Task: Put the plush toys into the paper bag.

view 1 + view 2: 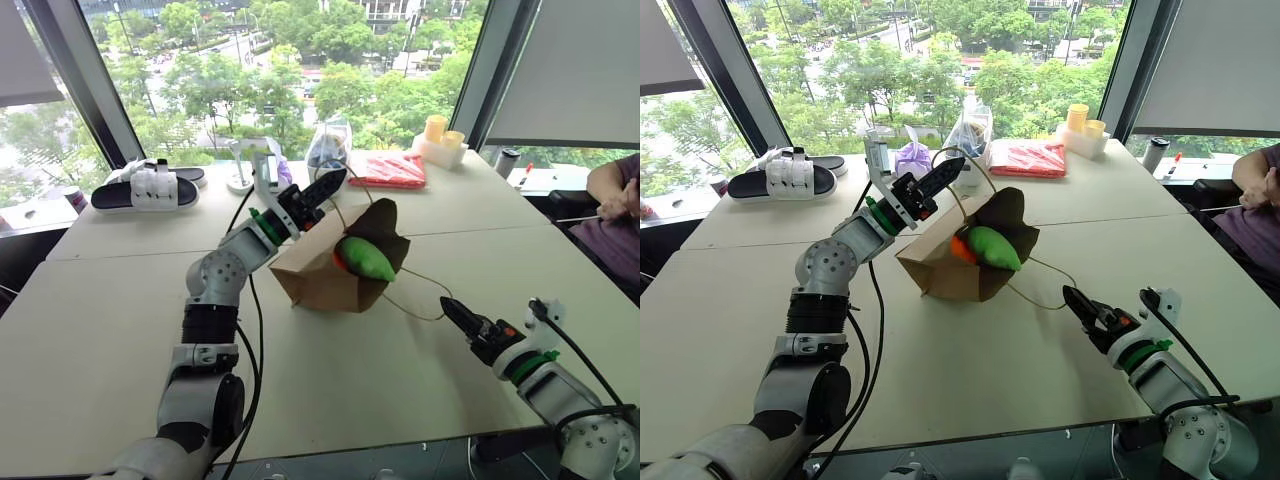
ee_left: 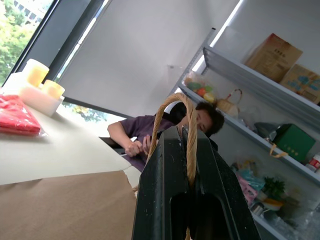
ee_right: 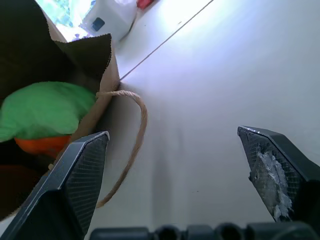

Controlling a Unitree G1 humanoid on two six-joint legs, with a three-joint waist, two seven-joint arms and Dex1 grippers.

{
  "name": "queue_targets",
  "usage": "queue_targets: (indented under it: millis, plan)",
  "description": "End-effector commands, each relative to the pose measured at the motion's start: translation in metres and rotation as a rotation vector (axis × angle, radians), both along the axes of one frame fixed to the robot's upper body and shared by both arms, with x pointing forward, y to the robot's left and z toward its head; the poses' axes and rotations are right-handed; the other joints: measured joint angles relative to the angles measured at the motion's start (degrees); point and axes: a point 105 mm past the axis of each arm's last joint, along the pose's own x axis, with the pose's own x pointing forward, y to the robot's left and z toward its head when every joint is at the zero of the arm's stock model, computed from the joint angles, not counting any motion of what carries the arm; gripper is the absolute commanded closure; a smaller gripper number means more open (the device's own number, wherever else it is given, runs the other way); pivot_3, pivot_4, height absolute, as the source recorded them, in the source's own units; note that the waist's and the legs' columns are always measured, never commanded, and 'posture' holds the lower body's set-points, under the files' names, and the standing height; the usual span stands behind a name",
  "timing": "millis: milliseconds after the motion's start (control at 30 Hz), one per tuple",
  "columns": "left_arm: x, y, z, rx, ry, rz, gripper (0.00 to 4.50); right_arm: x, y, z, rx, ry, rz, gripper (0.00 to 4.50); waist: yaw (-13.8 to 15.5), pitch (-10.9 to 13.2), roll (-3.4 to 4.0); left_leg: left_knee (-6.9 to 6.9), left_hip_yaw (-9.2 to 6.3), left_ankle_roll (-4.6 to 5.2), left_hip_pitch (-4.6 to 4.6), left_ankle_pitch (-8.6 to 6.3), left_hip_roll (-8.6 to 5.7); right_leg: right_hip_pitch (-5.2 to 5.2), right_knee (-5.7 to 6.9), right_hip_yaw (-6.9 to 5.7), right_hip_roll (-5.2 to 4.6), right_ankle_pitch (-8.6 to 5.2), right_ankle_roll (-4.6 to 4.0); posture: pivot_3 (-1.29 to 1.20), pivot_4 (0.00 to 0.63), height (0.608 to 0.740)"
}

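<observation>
You're working on a pale tabletop (image 1: 120, 300) set against big windows with treetops outside. Your left gripper (image 1: 322, 190) is clenched on one cord handle (image 2: 175, 107) of the brown paper bag (image 1: 320, 275), which lies tipped at mid-table, mouth toward the right. The green plush toy (image 1: 366, 258) and the orange plush toy (image 1: 962, 249) sit in that mouth. Your right gripper (image 1: 452, 312) hovers near right, jaws spread wide, holding nothing, just beside the other handle loop (image 3: 135, 135). Far off lie sandals (image 1: 150, 187) at left, a red packet (image 1: 390, 170) and yellow cups (image 1: 443, 133). A person (image 1: 615, 215) sits at the right edge.
</observation>
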Motion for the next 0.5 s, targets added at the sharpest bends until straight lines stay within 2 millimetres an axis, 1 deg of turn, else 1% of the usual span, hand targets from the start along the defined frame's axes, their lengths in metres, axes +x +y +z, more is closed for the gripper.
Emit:
queue_targets:
  millis: [33,67,100,133,167,200,333,400,433,500]
  plan:
    - [-0.003,0.001,0.014,-0.004,-0.055,0.001,4.50,0.007,0.006,0.009,0.079,-0.047,-0.004,0.03,0.0,0.0,0.00,0.00,0.00,0.00,0.00,0.00,0.00,0.00,0.01,-0.01,0.00,0.00,0.00,0.00,0.150,0.740]
    - [-0.003,0.001,0.014,-0.004,-0.055,0.001,4.50,0.008,0.009,0.007,0.092,-0.043,0.000,0.03,0.0,0.0,0.00,0.00,0.00,0.00,0.00,0.00,0.00,0.00,0.01,-0.01,0.00,0.00,0.00,0.00,0.150,0.740]
    - [-0.003,0.002,0.013,-0.003,-0.055,0.003,4.50,0.009,0.011,0.007,0.101,-0.046,0.004,0.26,0.0,0.0,0.00,0.00,0.00,0.00,0.00,0.00,0.00,0.00,0.02,-0.01,0.00,0.00,0.00,0.00,0.150,0.740]
    - [-0.003,0.003,0.013,-0.002,-0.055,0.006,4.50,0.010,0.013,0.009,0.113,-0.055,0.010,0.56,0.0,0.0,0.00,0.00,0.00,0.00,0.00,0.00,-0.01,0.00,0.02,-0.01,0.00,0.00,0.00,0.00,0.150,0.740]
    - [-0.003,0.003,0.013,-0.002,-0.055,0.009,4.50,0.010,0.015,0.011,0.123,-0.066,0.013,0.97,0.0,0.0,0.00,0.00,0.01,0.00,0.00,0.00,-0.01,0.00,0.02,-0.01,0.00,0.00,0.00,0.00,0.150,0.740]
    - [-0.003,0.004,0.013,-0.002,-0.055,0.011,4.50,0.010,0.016,0.013,0.130,-0.074,0.017,1.38,0.0,0.0,0.00,0.00,0.01,0.00,0.00,0.00,-0.01,0.00,0.02,-0.01,0.00,0.00,0.00,0.00,0.150,0.740]
    - [-0.004,0.005,0.013,-0.002,-0.055,0.016,4.50,0.006,0.024,0.026,0.126,-0.127,0.071,3.49,-0.1,0.0,0.00,-0.01,0.01,0.00,0.00,0.00,-0.01,0.00,0.01,-0.02,0.00,0.00,0.00,0.00,0.150,0.740]
    - [-0.004,0.005,0.013,0.000,-0.057,0.017,4.50,0.004,0.026,0.033,0.125,-0.151,0.088,4.48,-0.3,0.0,0.00,-0.01,0.00,0.00,0.00,0.00,-0.01,0.00,0.02,-0.02,0.00,0.00,0.00,0.00,0.150,0.740]
    - [-0.004,0.006,0.014,0.001,-0.059,0.017,4.50,0.003,0.028,0.038,0.127,-0.170,0.103,4.48,-0.4,0.0,0.00,-0.01,0.00,0.00,0.00,0.00,-0.01,0.00,0.01,-0.02,0.00,0.00,0.00,0.00,0.150,0.740]
    - [-0.006,0.007,0.017,0.009,-0.072,0.015,4.50,-0.001,0.032,0.058,0.139,-0.240,0.150,4.48,-0.7,0.0,0.01,-0.01,-0.01,0.00,-0.01,0.00,-0.01,0.01,0.01,-0.03,0.00,0.00,0.00,0.00,0.150,0.740]
